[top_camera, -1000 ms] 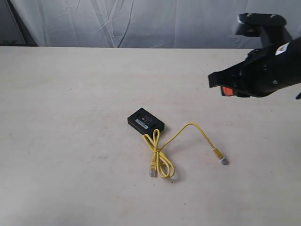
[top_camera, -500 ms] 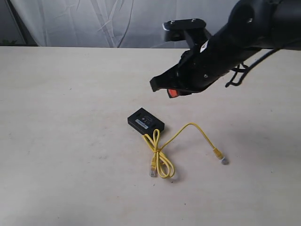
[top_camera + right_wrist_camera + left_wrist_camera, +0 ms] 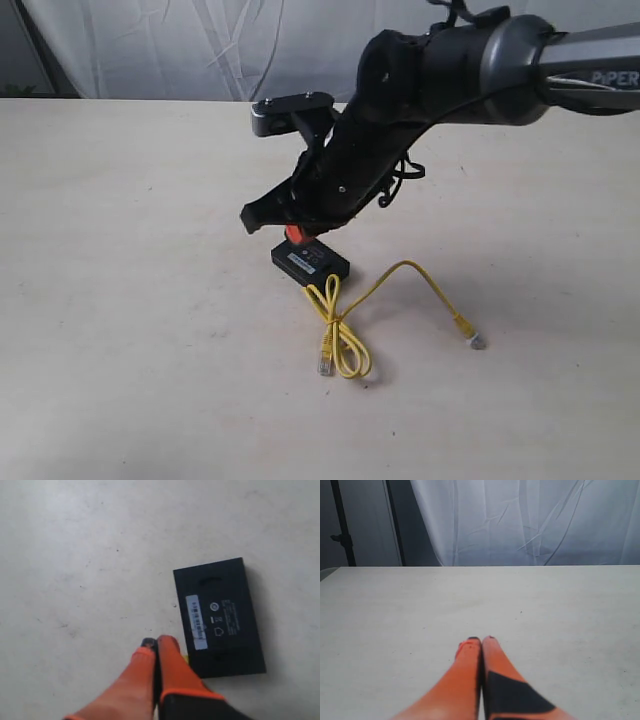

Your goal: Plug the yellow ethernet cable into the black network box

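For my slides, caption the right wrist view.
Shut right gripper hovers beside the black box on the table.

The network box (image 3: 219, 617) was black with a white-printed label, just beside the orange fingertips (image 3: 167, 647) of the right gripper (image 3: 156, 644). The cable (image 3: 345, 325) was bright yellow; the table (image 3: 120, 300) pale beige.

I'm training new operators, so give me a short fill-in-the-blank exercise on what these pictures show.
1. The right tool hangs over the table beside the black network ____.
2. The network box bears a label printed in ____.
3. The ethernet cable is coloured ____.
4. The left tool has its orange fingers pressed ____.

Missing words: box; white; yellow; together
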Tool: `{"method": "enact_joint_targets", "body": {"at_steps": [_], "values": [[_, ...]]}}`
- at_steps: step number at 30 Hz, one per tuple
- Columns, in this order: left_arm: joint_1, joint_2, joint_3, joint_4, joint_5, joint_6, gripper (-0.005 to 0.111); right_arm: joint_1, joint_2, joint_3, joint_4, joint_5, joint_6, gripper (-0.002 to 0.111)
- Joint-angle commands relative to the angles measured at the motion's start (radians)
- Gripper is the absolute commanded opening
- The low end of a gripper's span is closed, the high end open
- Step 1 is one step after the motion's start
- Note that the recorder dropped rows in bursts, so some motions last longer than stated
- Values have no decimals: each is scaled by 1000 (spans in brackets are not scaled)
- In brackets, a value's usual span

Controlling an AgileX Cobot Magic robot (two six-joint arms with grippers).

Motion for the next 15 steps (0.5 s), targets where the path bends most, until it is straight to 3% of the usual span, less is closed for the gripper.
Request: {"method": "enact_joint_targets", "body": {"at_steps": [1, 11, 15], "values": [[1, -6, 5, 0, -7, 0, 0, 18, 52, -24, 4, 17, -23, 0], [1, -6, 5, 0, -7, 0, 0, 19, 109, -24, -25, 34, -25, 0], [1, -6, 5, 0, -7, 0, 0, 19, 109, -24, -141, 39, -23, 0]]}}
